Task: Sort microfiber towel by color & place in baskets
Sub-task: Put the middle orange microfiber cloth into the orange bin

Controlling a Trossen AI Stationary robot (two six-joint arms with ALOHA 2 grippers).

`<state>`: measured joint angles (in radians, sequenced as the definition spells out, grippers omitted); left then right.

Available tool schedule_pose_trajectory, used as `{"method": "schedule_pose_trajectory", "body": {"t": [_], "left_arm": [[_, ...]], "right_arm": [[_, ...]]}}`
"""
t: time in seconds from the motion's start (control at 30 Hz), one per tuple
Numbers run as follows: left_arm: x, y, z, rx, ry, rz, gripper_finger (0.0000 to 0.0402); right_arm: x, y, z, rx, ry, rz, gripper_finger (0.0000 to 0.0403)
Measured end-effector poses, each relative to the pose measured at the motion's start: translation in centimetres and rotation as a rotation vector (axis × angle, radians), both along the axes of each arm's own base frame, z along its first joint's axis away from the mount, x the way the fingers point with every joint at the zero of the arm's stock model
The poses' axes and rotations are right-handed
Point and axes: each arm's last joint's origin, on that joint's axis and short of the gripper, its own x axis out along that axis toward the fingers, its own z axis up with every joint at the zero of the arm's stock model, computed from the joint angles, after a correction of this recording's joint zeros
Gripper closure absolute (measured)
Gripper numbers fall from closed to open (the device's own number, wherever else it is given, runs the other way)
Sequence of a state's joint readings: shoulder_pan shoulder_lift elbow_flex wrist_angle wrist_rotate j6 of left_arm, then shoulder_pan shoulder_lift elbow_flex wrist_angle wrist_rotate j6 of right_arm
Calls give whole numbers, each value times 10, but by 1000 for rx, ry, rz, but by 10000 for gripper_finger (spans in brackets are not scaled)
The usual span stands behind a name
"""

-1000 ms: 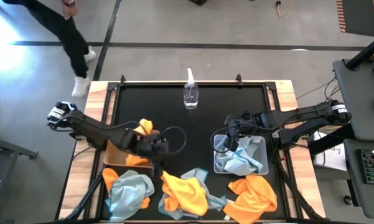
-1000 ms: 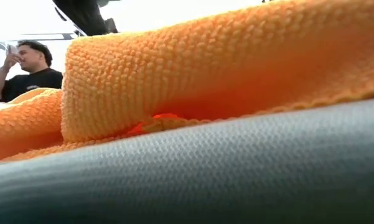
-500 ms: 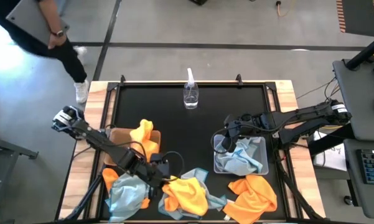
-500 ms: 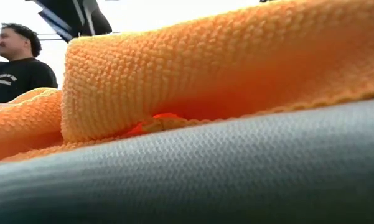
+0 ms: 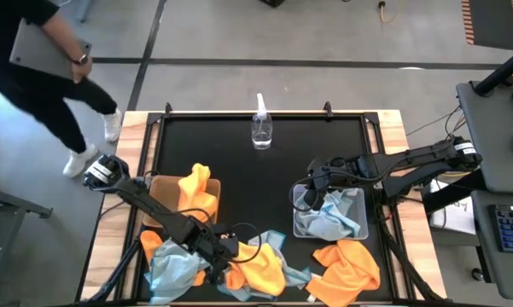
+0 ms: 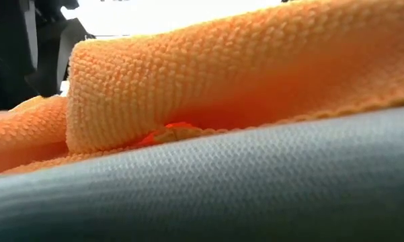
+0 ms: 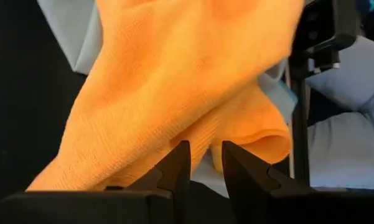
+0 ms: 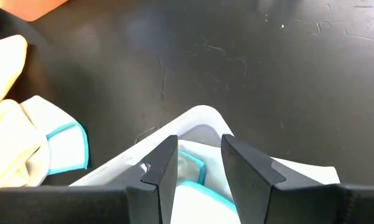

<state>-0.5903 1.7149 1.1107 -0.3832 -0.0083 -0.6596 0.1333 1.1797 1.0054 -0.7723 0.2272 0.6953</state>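
My left gripper (image 7: 205, 163), jaws narrow and empty, sits just before the orange towel (image 7: 174, 93). Soft, light, floppy: I'd pinch its nearest folded edge.

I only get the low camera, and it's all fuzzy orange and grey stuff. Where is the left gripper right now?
Observer: The left gripper is at the loose pile of towels, pointing at an orange towel with its fingers a little apart.
Operator: Is any towel in a basket?
Observer: Yes. A second orange towel lies in the brown basket.
Operator: And the other basket?
Observer: The clear basket holds pale blue-grey towels, and the right gripper is open over its corner.
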Motion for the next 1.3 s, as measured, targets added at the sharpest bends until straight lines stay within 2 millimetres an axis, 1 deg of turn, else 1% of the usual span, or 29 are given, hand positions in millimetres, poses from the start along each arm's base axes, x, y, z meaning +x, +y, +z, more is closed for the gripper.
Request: {"method": "schedule_pose_trajectory", "body": {"t": [0.23, 0.37, 0.7, 0.83, 0.93, 1.1, 1.2, 1.3], "left_arm": [[2, 1, 1, 52, -39, -77, 324], [2, 2, 1, 87, -60, -103, 315], [3, 3, 1, 159, -109, -220, 260], [7, 6, 0, 207, -139, -287, 239], [12, 7, -8, 246, -147, -334, 228], [19, 8, -33, 314, -113, -412, 223], [22, 9, -46, 330, -78, -420, 223], [26, 9, -52, 335, -61, -418, 225]], "right_arm": [[0, 0, 0, 2, -1, -4, 284], [0, 0, 0, 2, -1, -3, 284], [0, 0, 0, 1, 0, -2, 284], [0, 0, 0, 1, 0, -2, 284], [0, 0, 0, 0, 0, -1, 284], [0, 0, 0, 0, 0, -1, 284], [0, 0, 0, 0, 0, -1, 284], [0, 0, 0, 0, 0, -1, 284]]}}
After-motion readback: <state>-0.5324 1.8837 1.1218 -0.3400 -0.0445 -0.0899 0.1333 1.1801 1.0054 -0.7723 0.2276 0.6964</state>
